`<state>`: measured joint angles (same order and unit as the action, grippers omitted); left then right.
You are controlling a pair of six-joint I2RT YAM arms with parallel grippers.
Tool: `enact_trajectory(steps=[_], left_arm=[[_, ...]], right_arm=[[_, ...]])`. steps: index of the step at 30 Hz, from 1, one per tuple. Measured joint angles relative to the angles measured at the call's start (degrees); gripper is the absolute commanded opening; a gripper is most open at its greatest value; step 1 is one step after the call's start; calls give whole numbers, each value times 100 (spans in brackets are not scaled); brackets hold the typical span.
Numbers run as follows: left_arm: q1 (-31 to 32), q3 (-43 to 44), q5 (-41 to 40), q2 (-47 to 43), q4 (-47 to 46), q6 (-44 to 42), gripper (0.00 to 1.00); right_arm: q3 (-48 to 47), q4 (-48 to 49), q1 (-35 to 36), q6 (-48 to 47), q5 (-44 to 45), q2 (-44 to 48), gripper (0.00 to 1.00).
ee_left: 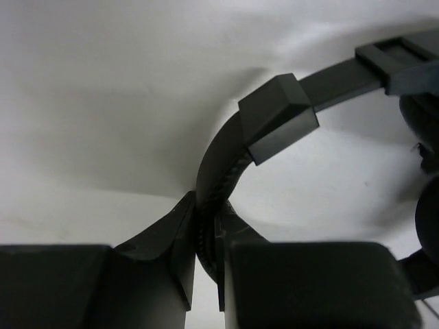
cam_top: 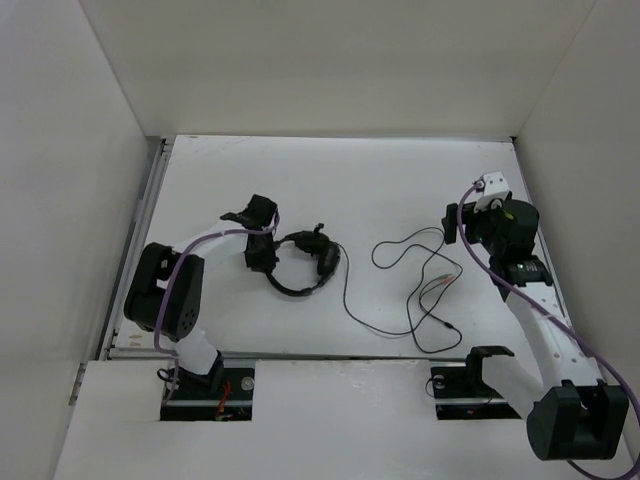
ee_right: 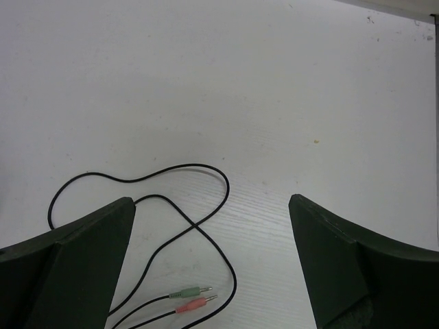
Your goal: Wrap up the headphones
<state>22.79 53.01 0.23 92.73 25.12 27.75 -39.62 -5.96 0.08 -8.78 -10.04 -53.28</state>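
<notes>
Clamping headphones, seemingly within table edges.

Left fingers together, right fingers wide apart.

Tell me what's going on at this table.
Two robot arms are working on wrapping the headphones. The left end effector is shut on the headband. The right end effector is open and holds nothing. It hangs over the loose cable near its red and green plugs. The cable lies sprawled across the table, not yet wound.
</notes>
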Motion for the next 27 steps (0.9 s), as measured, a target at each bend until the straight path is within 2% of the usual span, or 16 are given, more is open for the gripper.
enact_trajectory(steps=[7, 13, 21, 27], left_arm=[[-570, 1456, -1014, 455, -326, -1349, 0], [-422, 3143, -1486, 452, -636, -2514, 0], [74, 5097, -1263, 236, -726, -3386, 0], [409, 5626, -911, -227, -345, -3442, 0]], right_arm=[[-645, -4, 334, -195, 90, -452, 100], [-1714, 28, 1307, -479, 365, -1060, 100], [-1928, 664, 2756, -560, 675, -1123, 100], [-1971, 1438, 3265, -337, 772, -1329, 100]])
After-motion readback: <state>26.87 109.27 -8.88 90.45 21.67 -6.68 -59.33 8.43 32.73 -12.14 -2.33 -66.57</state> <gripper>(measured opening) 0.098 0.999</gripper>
